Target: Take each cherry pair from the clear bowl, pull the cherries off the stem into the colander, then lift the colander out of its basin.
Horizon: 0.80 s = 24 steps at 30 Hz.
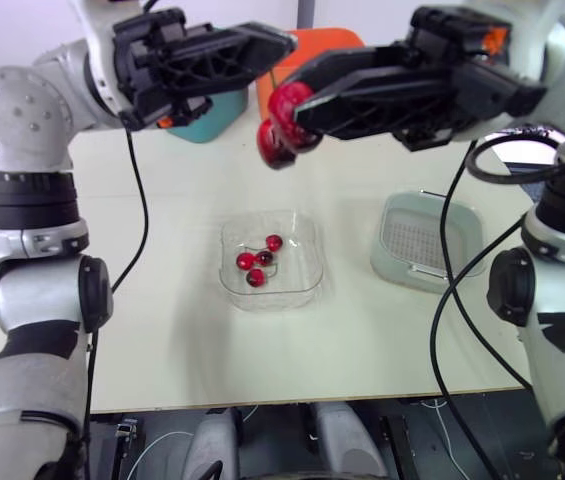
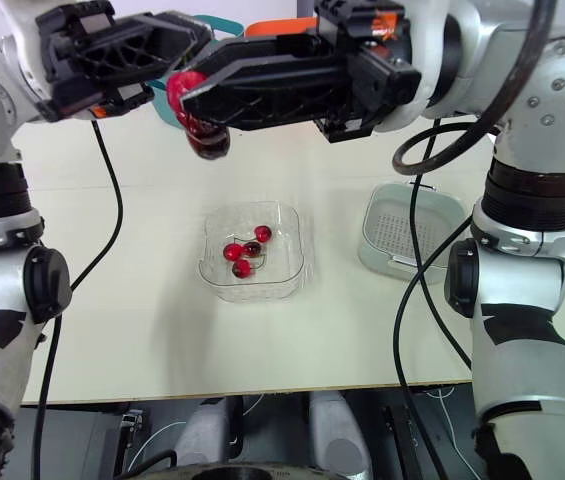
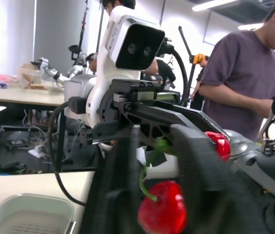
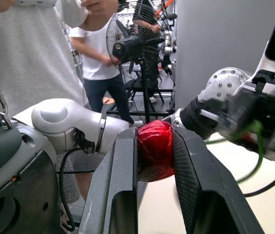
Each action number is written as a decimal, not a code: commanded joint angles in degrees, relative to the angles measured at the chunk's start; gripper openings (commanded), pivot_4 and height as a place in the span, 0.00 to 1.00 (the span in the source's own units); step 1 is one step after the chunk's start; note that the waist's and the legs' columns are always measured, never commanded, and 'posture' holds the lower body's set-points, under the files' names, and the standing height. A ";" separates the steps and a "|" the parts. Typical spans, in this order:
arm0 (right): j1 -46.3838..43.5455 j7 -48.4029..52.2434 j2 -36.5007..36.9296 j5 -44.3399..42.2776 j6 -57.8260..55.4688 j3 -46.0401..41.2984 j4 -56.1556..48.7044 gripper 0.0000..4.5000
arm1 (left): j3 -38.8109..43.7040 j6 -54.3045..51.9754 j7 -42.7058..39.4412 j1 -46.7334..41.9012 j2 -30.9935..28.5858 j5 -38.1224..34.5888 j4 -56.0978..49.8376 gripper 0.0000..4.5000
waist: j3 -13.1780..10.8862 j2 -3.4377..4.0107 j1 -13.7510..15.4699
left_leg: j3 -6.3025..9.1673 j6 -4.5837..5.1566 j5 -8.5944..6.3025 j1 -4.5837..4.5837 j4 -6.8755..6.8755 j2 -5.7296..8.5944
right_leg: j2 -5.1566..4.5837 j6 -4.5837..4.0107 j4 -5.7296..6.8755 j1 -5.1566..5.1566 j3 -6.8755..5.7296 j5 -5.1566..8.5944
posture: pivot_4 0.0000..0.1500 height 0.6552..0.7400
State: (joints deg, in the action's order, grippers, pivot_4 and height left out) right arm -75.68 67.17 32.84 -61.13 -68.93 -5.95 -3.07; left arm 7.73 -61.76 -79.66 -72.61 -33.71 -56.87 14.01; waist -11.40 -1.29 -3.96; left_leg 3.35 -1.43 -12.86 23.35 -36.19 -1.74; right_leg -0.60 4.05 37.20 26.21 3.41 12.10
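Both grippers are raised high over the table, tips nearly meeting. My right gripper (image 1: pixel 289 100) is shut on one red cherry (image 4: pixel 154 148) of a pair. The second cherry (image 1: pixel 276 142) hangs just below it on a green stem (image 3: pixel 149 178). My left gripper (image 1: pixel 284 42) is closing on that stem, just above the right fingertips. Far below, the clear bowl (image 1: pixel 232 232) holds several more cherries (image 1: pixel 259 262) at the table's middle. The white colander (image 1: pixel 427 240) sits inside its pale green basin (image 1: pixel 386 255), right of the bowl.
A teal container (image 1: pixel 207 115) and an orange object (image 1: pixel 312 48) stand at the table's far edge behind the grippers. The table's front edge (image 1: pixel 312 400) runs near me. People stand beyond the table in the wrist views.
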 commanded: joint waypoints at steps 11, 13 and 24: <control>1.43 -1.63 2.66 3.30 3.50 0.05 2.87 0.88 | -0.38 4.95 1.58 2.63 -4.91 4.86 -1.70 0.00 | 0.00 0.00 0.03 | 0.00 0.00 0.00 -0.01 0.01 0.00 | 0.00 0.00 0.00 0.00 0.00 0.00 | 1.00 1.00; 2.30 -1.49 4.91 5.43 4.57 0.16 4.09 0.99 | -2.01 8.24 1.85 3.41 -5.34 8.43 -1.18 0.00 | 0.00 0.00 0.17 | 0.00 0.00 0.00 0.01 0.00 0.00 | 0.00 0.00 -0.01 0.01 0.00 0.00 | 1.00 1.00; 5.65 -4.30 18.51 15.95 -1.09 9.00 1.54 0.99 | -10.86 22.32 6.64 4.55 -4.57 26.25 0.98 0.00 | 0.00 0.01 0.36 | -0.06 0.00 0.00 0.02 0.02 0.02 | 0.00 0.01 -0.07 0.05 0.05 0.01 | 1.00 1.00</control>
State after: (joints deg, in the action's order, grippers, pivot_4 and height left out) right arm -68.89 63.57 50.45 -45.92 -68.63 2.33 0.82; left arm -3.45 -41.45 -73.45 -67.01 -38.05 -32.21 15.42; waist -11.41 -1.29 -3.61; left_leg 3.28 -1.43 -12.86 23.37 -36.17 -1.72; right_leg -0.60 4.06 37.15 26.28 3.47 12.12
